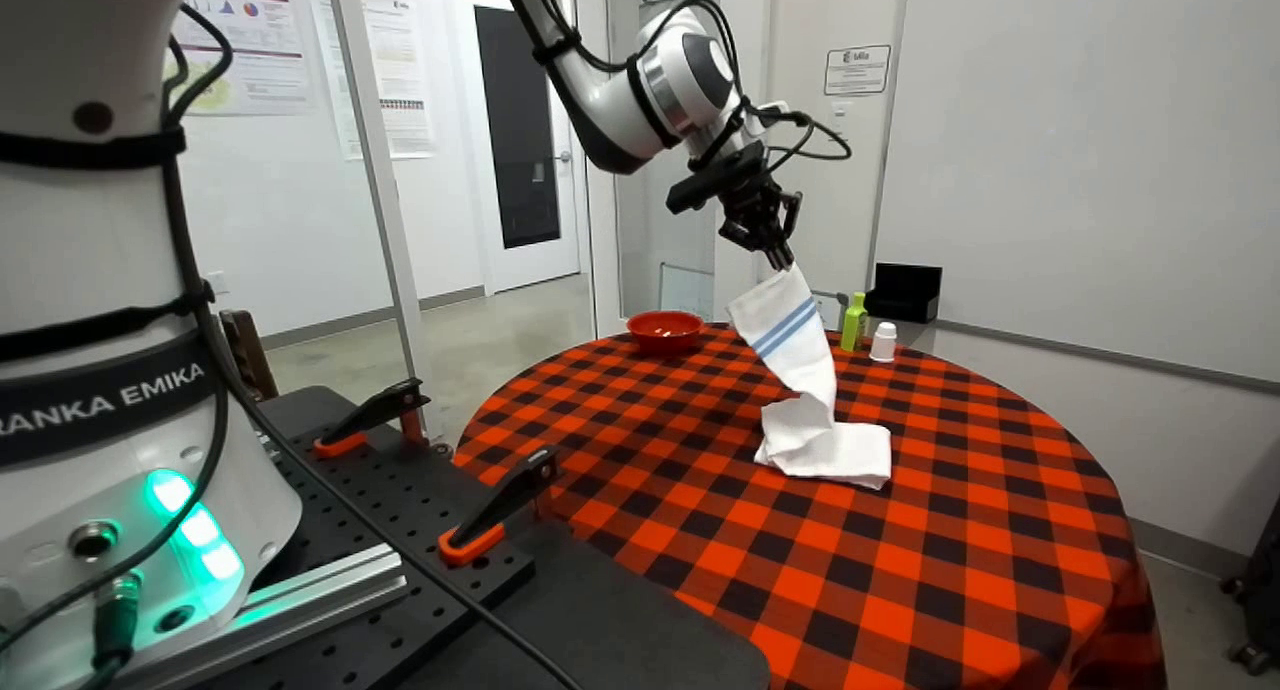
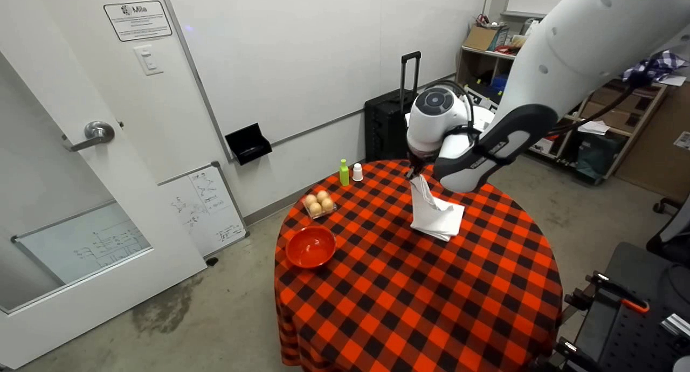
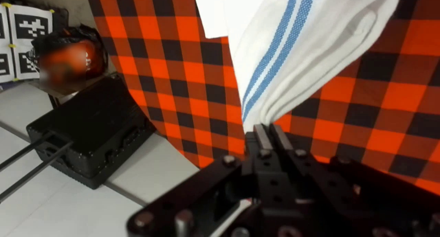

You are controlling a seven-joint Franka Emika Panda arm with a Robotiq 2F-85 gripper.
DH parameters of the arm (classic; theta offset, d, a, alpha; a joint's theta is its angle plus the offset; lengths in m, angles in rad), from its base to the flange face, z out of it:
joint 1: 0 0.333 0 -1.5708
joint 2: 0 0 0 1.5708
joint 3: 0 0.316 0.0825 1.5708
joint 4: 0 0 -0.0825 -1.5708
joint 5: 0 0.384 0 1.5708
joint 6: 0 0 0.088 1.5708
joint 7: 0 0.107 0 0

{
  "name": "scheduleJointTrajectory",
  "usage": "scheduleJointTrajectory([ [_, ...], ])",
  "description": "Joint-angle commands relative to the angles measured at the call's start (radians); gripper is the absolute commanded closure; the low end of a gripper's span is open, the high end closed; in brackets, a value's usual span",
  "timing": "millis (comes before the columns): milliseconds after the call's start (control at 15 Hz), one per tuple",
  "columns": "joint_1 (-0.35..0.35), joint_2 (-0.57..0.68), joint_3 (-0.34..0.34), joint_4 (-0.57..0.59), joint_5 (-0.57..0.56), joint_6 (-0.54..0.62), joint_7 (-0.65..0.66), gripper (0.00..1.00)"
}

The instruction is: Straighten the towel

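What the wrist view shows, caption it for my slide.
End effector pinching a striped white towel over a checked tablecloth.

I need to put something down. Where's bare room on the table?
Widest: the checked cloth between the red bowl, the towel and the black bench. In an exterior view, another patch lies right of the towel. Crowded: among the eggs, green bottle and white bottle, and around the towel hanging from the gripper.

White towel (image 1: 812,375) with two parallel blue stripes; tablecloth (image 1: 950,550) in red-and-black checks; red bowl (image 2: 311,247); lime-green bottle (image 2: 344,174); white bottle (image 2: 357,172); pale-brown eggs (image 2: 315,207); black gripper (image 3: 266,127); black-banded white arm (image 2: 582,54).
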Motion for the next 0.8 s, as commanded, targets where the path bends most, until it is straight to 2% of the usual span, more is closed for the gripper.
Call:
scheduleJointTrajectory([
  [0, -0.027, -0.254, 0.015, -0.148, -0.076, 0.027, -0.057, 0.99],
  [200, -0.064, -0.428, 0.030, -0.193, -0.145, -0.006, -0.043, 0.99],
  [267, -0.017, -0.473, -0.027, -0.206, -0.135, -0.008, -0.053, 0.99],
  [333, 0.015, -0.536, -0.061, -0.249, -0.197, -0.002, 0.009, 0.99],
  [533, 0.033, -0.697, -0.121, -0.262, -0.385, -0.072, 0.146, 0.99],
  [733, -0.012, -0.880, -0.077, -0.279, -0.586, -0.245, 0.333, 0.99],
])
